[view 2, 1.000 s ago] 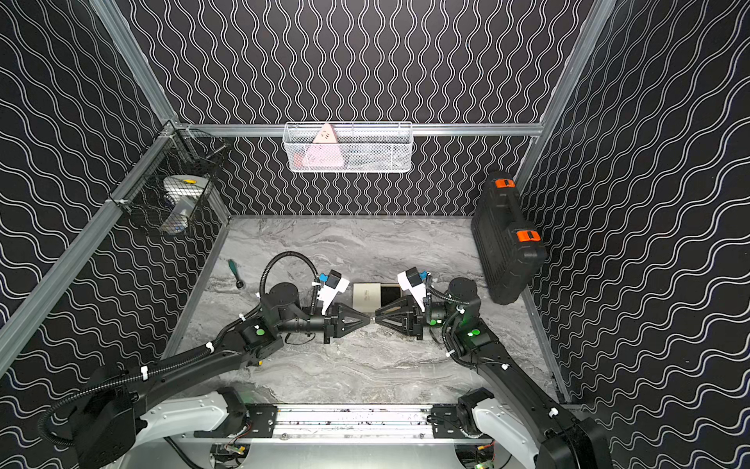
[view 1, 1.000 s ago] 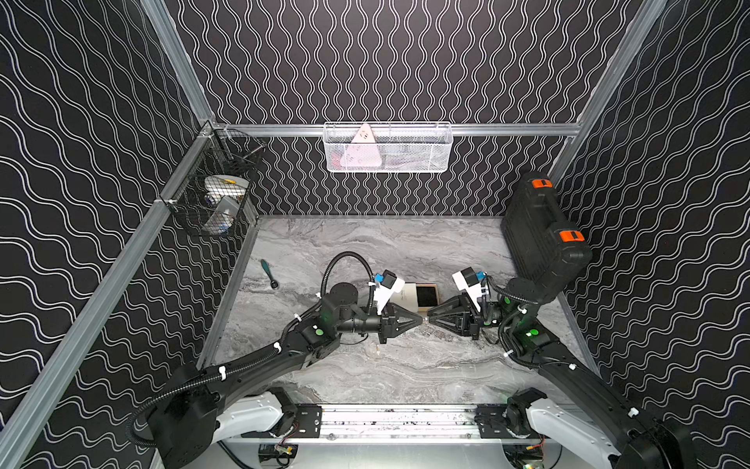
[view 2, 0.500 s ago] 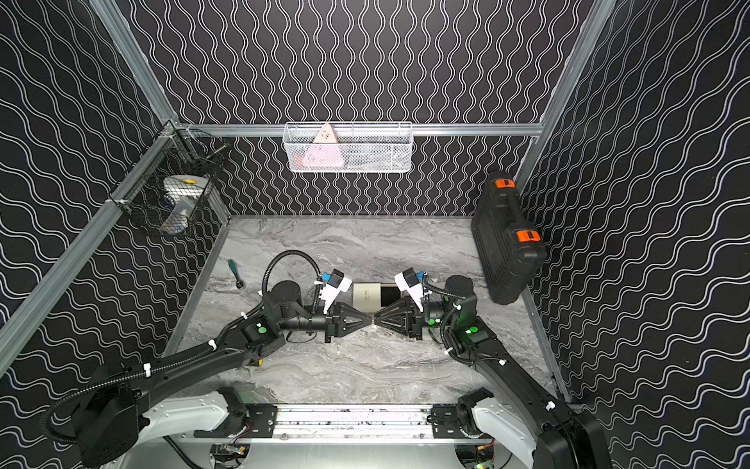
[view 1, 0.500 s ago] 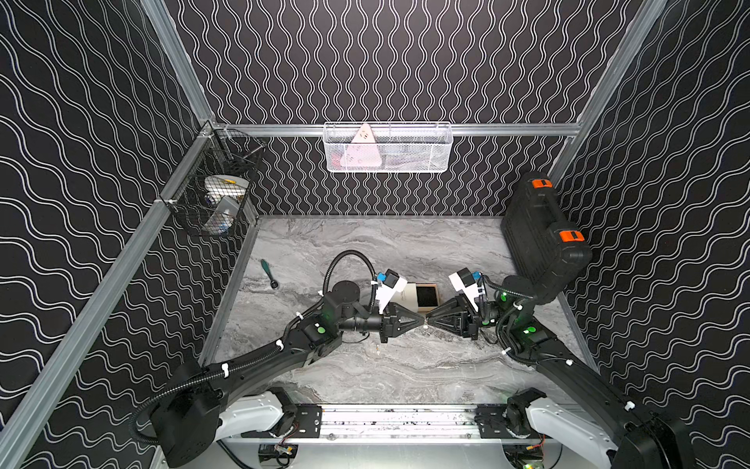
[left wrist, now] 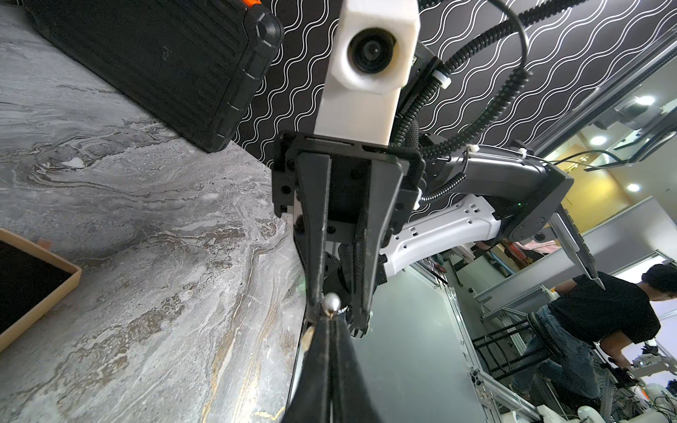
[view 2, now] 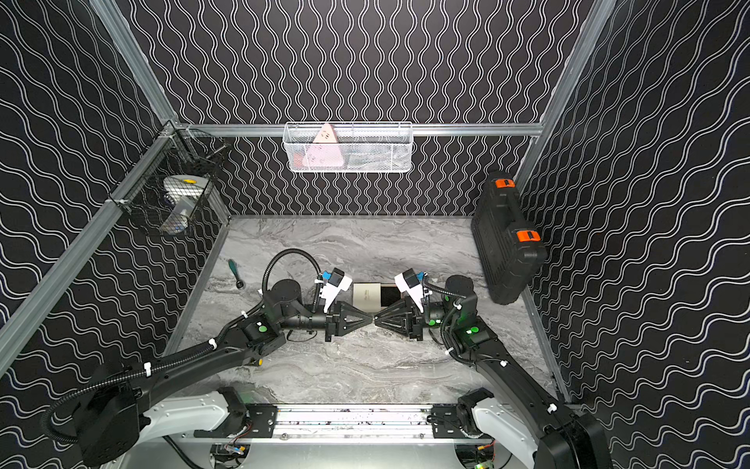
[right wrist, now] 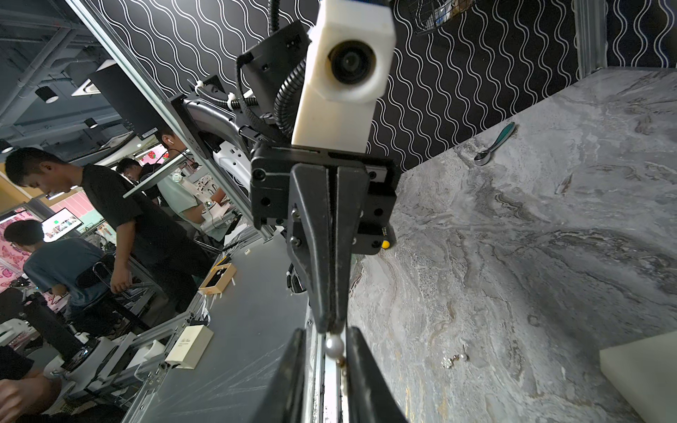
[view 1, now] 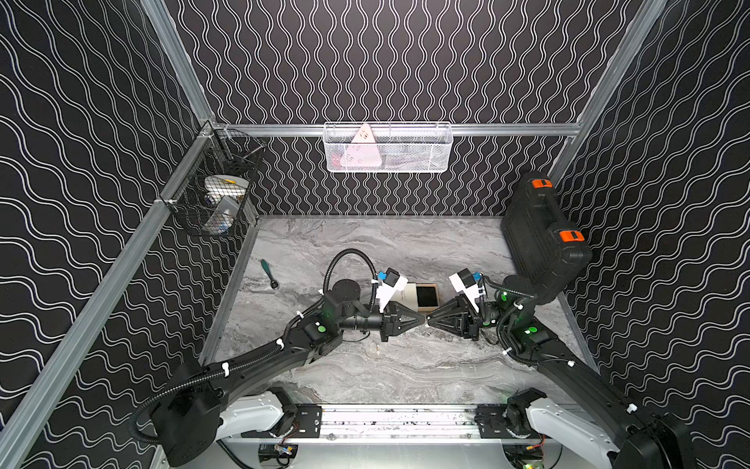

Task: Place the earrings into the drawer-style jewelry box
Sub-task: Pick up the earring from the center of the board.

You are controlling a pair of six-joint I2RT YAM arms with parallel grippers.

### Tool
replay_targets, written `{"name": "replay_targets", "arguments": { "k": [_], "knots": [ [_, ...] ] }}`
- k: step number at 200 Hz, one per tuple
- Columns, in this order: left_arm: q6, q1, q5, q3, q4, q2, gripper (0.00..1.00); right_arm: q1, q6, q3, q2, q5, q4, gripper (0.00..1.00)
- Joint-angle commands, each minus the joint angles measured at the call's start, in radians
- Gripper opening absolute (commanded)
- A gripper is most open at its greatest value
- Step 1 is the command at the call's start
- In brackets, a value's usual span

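Observation:
My left gripper (view 1: pixel 424 319) and right gripper (view 1: pixel 430 320) meet tip to tip just in front of the drawer-style jewelry box (view 1: pixel 410 293). The box is a white sleeve with its tan, black-lined tray (view 2: pixel 391 295) pulled out. The left gripper (left wrist: pixel 329 322) is shut on one of the earrings (left wrist: pixel 331 303), a pearl drop that sticks out past its tips. The right gripper (right wrist: pixel 326 333) stands open with that earring's pearl (right wrist: pixel 334 345) between its fingers (right wrist: pixel 361 366), close to one and clear of the other. A second earring (right wrist: pixel 454 360) lies on the marble in front of the box.
A black case with orange latches (view 1: pixel 539 243) leans on the right wall. A green-handled tool (view 1: pixel 268 274) lies at the left of the table. A black wire basket (view 1: pixel 215 203) and a white wire basket (view 1: pixel 387 148) hang on the walls. The table's front edge lies in front of both grippers.
The right gripper has edged slightly towards the left one, and its jaws have narrowed around the pearl. The left gripper stays shut on the earring, almost still.

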Motion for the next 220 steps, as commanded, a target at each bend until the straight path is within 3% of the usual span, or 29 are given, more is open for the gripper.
{"name": "replay_targets", "arguments": {
  "k": [1,58,120,127,144,159,176,205,220],
  "knots": [
    [-0.005,0.003,0.013,0.006,0.018,0.002,0.0,0.0,-0.031,0.009,-0.009,-0.004,-0.021,0.23],
    [-0.002,0.007,0.015,0.005,0.01,-0.008,0.0,0.0,-0.045,0.018,-0.001,-0.01,-0.042,0.12],
    [-0.003,0.009,0.014,0.0,0.011,-0.01,0.0,0.0,-0.044,0.017,-0.01,-0.003,-0.044,0.08],
    [-0.002,0.009,0.011,0.0,0.006,-0.012,0.06,0.0,-0.043,0.018,-0.01,-0.001,-0.044,0.08],
    [0.001,0.012,-0.003,0.003,-0.006,-0.022,0.38,0.0,-0.041,0.022,-0.006,0.011,-0.052,0.07],
    [0.003,0.017,-0.024,0.003,-0.02,-0.043,0.52,-0.001,-0.06,0.038,0.004,0.039,-0.099,0.05],
    [0.024,0.028,-0.107,0.006,-0.083,-0.098,0.6,0.0,-0.063,0.062,0.029,0.06,-0.141,0.05],
    [0.141,0.029,-0.38,0.058,-0.37,-0.242,0.63,0.0,-0.096,0.152,0.103,0.135,-0.305,0.03],
    [0.176,0.029,-0.467,0.078,-0.451,-0.289,0.65,0.0,-0.142,0.24,0.146,0.211,-0.467,0.02]
  ]
}}
